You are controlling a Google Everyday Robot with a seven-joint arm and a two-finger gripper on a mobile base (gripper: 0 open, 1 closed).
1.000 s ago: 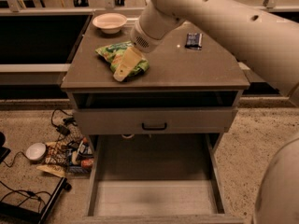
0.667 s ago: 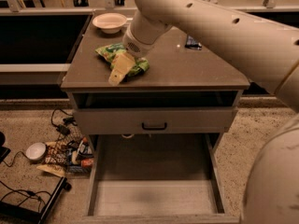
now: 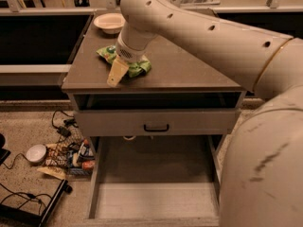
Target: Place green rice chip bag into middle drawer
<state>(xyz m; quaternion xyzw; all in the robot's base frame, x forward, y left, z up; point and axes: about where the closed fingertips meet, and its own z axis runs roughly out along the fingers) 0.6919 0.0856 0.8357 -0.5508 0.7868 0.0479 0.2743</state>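
The green rice chip bag (image 3: 137,68) lies crinkled on the cabinet top (image 3: 189,74), left of centre. My gripper (image 3: 118,73) is down on the bag's left front part, its pale yellow tip reaching toward the top's front edge. My wrist covers the middle of the bag. The middle drawer (image 3: 151,200) is pulled wide open below, low at the front, and its pale floor is bare. The small dark packet is hidden behind my arm.
A white bowl (image 3: 110,22) stands at the back left of the top. A closed grey drawer front with a black handle (image 3: 156,126) sits under an open slot. Cables, packets and a white round object (image 3: 35,152) litter the floor to the left.
My arm has swung left and lowered over the bag, so the gripper now rests on it. The bag has stayed in place.
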